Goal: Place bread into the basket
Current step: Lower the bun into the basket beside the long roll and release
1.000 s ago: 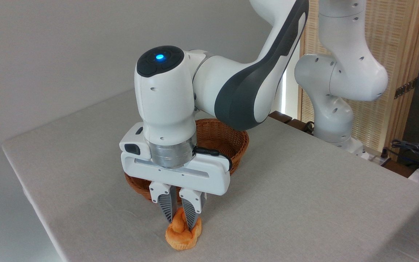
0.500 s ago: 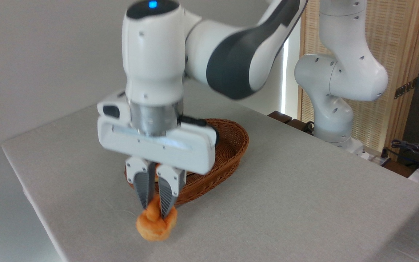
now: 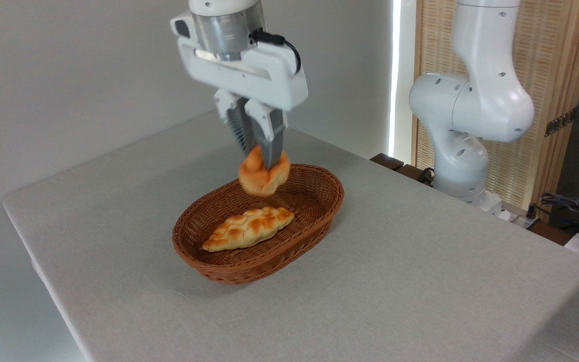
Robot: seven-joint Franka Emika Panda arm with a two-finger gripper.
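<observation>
My gripper (image 3: 262, 157) is shut on the bread (image 3: 263, 176), a small round orange-golden bun, squeezing its puffy top between the two grey fingers. The bun hangs in the air above the far half of the oval brown wicker basket (image 3: 229, 266), clear of its rim. The basket sits on the grey table (image 3: 420, 281), left of the middle.
A long braided golden loaf (image 3: 249, 229) lies along the basket's floor, below and left of the hanging bun. The arm's white base (image 3: 465, 146) stands at the table's far right edge. Cables and gear (image 3: 578, 211) sit off the table at the right.
The gripper lifted the bun off the table near the front edge, then carried it up and back to above the basket. The braided loaf, earlier hidden by the arm, now shows.
</observation>
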